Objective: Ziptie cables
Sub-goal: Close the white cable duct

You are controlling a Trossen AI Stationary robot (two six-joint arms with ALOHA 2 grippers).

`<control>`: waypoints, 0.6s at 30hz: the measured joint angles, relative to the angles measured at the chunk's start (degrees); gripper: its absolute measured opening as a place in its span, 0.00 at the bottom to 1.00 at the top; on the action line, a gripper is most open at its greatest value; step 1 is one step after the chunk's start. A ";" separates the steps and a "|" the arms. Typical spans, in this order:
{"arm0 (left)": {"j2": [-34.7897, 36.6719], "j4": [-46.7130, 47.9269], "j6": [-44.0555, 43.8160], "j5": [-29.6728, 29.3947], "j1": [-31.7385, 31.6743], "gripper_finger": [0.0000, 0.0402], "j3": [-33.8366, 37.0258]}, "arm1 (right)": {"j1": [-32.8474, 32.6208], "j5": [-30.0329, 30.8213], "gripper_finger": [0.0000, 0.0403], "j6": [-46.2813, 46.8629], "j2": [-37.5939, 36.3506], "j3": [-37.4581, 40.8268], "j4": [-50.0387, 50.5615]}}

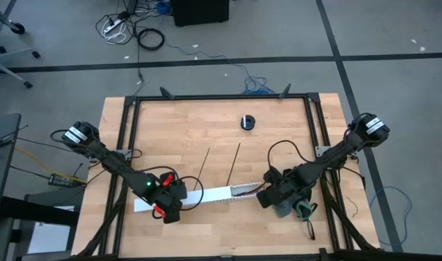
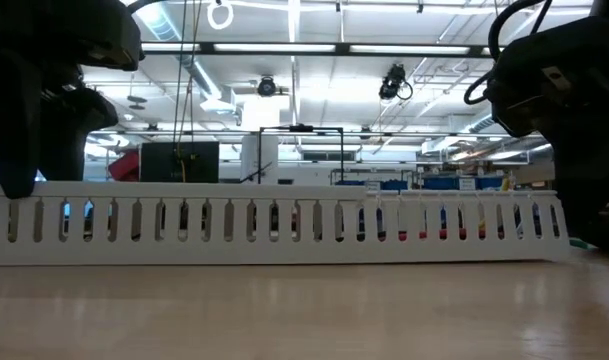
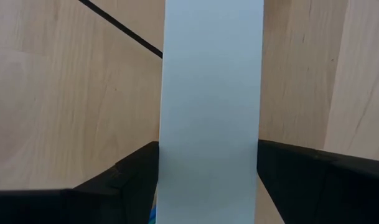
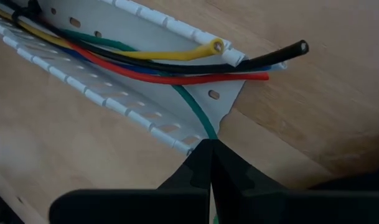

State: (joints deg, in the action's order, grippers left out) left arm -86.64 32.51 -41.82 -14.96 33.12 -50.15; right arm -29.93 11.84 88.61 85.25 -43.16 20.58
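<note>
The left pincer [image 1: 170, 205] holds between its fingers one end of the long white slotted plastic channel [image 1: 217, 194], and the right pincer [image 4: 209, 163], closed on the thin green cable, rests at the other end, where the other thin, soft coloured cables [image 4: 177, 71] lie along the channel with their tips just in front of its fingers. Two thin black plastic zipties [image 1: 221, 165] lie on the wooden tabletop [image 1: 279, 123], between and beyond the pincers, their long axis pointing away from the channel. I judge them light, springy and slippery, best taken near one end.
</note>
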 joint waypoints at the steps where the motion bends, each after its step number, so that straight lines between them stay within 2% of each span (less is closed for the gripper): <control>1: 0.01 -0.08 -0.01 -0.02 -0.02 0.60 0.00 | 0.04 0.02 0.00 -0.36 0.00 0.00 -0.02; 10: -0.01 -0.20 -0.64 -0.44 -0.09 0.60 0.00 | 0.10 0.67 0.00 -0.80 0.00 -0.26 1.17; 15: 0.01 -1.19 -2.01 -1.29 -0.42 0.60 -0.39 | -0.46 2.47 0.00 -0.04 -1.96 -5.76 17.74; 18: 0.01 -2.27 -1.24 -1.03 -0.39 0.60 -0.39 | -0.47 5.21 0.00 -1.63 -4.21 -7.95 21.92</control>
State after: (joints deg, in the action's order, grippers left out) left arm -86.63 30.24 -43.06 -15.99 32.73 -50.54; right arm -30.40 17.05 86.97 81.04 -51.11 42.50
